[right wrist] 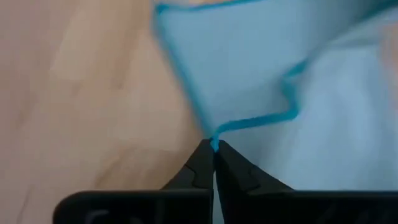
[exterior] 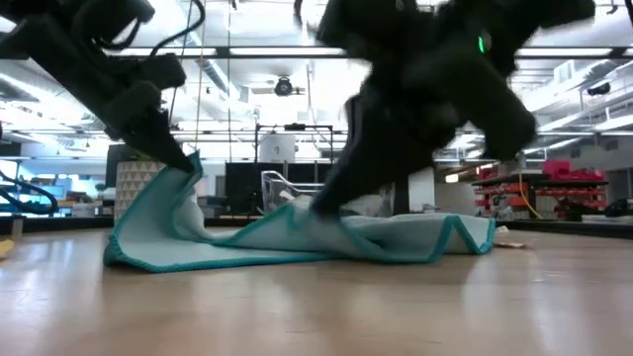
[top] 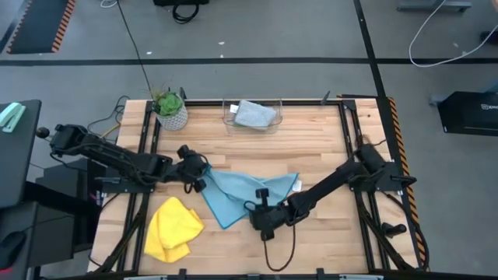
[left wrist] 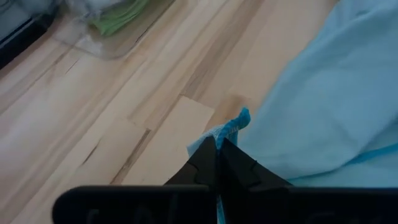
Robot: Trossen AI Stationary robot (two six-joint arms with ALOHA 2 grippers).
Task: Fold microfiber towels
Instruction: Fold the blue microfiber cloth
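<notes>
Now, farthest left on the wooden table (top: 311, 148) lies the yellow towel (top: 171, 229), crumpled in a loose heap, well apart from both sets of fingers and nearer to the left arm's than to the right's. Above it in the high view the left gripper (top: 199, 184) has its fingers pressed tight together on a corner of the light blue towel (top: 241, 194). The left wrist view shows a small tuft of blue hem poking out just past the fingertips (left wrist: 214, 152), with the rest of the cloth spreading away to one side of them. From table height that corner is lifted clear of the wood, so the cloth hangs down from the pinch like a small tent.

Between the two grippers the blue towel lies spread but rumpled, with a fold or two standing up along its far edge. The right gripper (top: 261, 208) is closed on the cloth's edge at the side nearer the table front; in the right wrist view the darker blue hem runs straight into the meeting point of the fingertips (right wrist: 214, 155).

Beyond both pairs of fingers, at the back of the table, stand a potted plant (top: 170, 109) and a clear plastic bin (top: 253, 115) holding a pale grey towel (top: 255, 114).
</notes>
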